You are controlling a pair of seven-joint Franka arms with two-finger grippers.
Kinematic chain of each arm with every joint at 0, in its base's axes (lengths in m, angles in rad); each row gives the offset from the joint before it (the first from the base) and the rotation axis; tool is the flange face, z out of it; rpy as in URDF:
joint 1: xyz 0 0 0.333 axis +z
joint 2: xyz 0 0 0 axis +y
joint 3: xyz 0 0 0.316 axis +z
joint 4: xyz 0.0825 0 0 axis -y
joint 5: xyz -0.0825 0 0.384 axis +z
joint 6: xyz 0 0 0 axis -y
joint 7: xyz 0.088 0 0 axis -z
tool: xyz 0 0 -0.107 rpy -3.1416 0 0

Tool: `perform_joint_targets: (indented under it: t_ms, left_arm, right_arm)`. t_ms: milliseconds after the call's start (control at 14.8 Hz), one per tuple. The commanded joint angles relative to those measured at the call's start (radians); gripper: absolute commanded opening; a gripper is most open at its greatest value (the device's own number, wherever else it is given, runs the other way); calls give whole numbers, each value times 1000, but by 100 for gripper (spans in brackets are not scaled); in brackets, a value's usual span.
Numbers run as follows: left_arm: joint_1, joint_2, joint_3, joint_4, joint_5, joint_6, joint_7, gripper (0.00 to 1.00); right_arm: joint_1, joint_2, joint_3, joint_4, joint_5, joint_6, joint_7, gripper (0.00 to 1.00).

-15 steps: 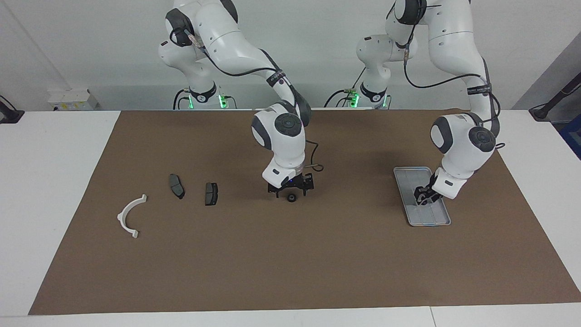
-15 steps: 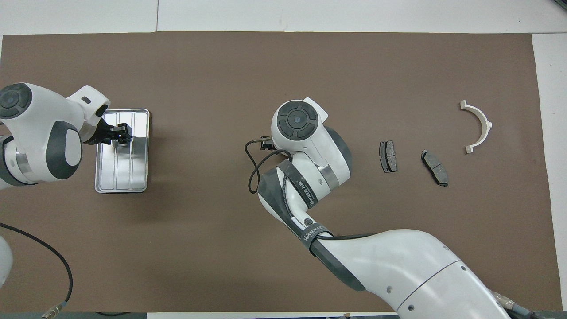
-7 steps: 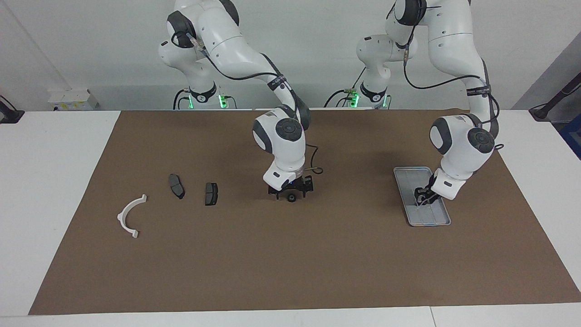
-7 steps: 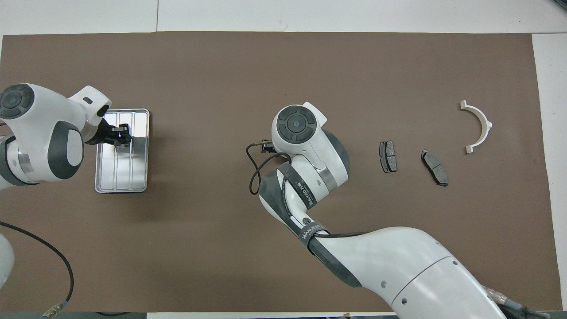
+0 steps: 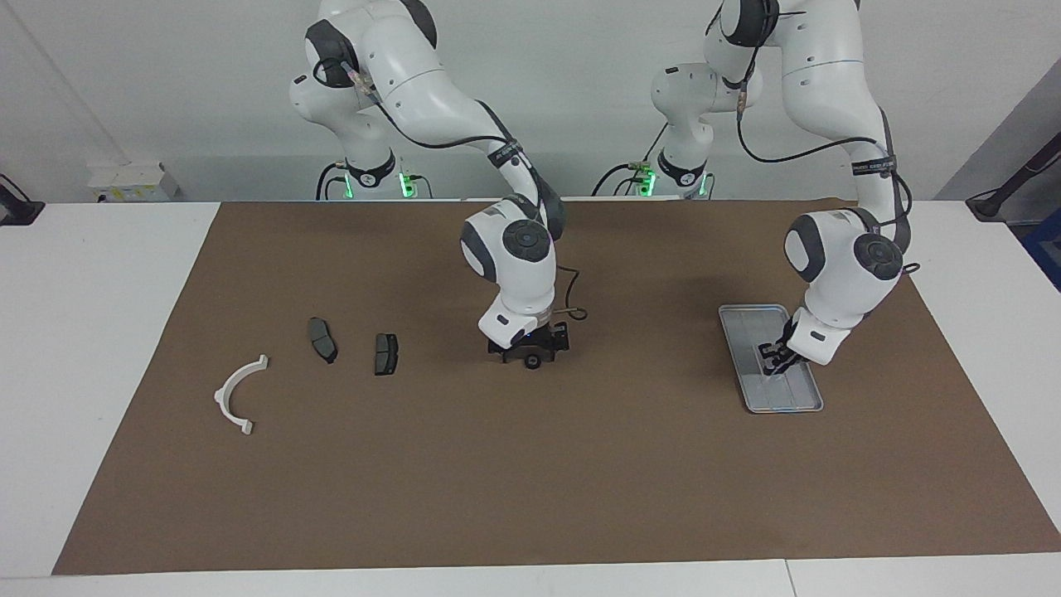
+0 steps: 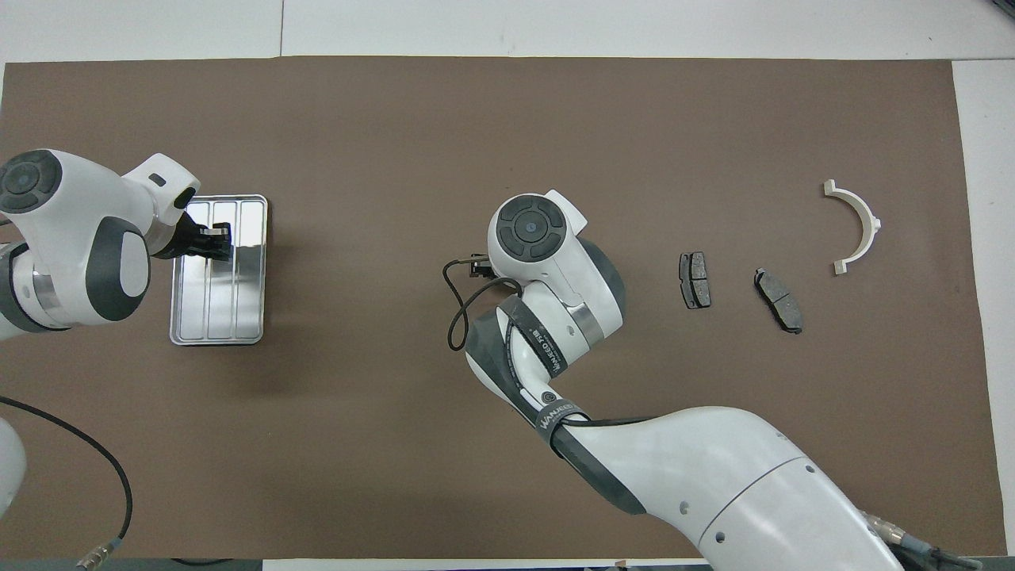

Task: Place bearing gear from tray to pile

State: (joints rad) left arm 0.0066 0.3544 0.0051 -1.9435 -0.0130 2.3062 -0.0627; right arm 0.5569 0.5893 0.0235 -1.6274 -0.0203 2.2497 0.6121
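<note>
Brown-matted bench [image 5: 580, 481] carries the tray [image 5: 750, 319], over which the left claw [image 5: 775, 358] hangs, grip unreadable, while the right claw [image 5: 530, 352], low at mid-bench, straddles the bearing gear [image 5: 532, 361], grip unclear.

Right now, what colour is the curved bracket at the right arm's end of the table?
White; the curved bracket shows best in the overhead view.
</note>
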Motion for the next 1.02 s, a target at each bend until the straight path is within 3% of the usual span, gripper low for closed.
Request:
perform_joint_targets:
  t_ms: [0, 338, 677, 947]
  left_arm:
    - [-34, -3, 1, 15, 8, -17, -80, 13]
    - [-78, -5, -7, 123, 4, -169, -205, 13]
    - [-242, -12, -4, 155, -2, -205, -500, 13]
    - [-377, -3, -7, 218, -4, -215, -727, 14]
  right_arm:
    - [3, -11, 3, -17, 11, 24, 41, 77]
    - [18, -11, 3, -14, 8, 25, 81, 0]
    - [-11, -23, -4, 27, -23, 5, 63, 0]
    - [-122, -94, -2, 34, -17, -47, -92, 0]
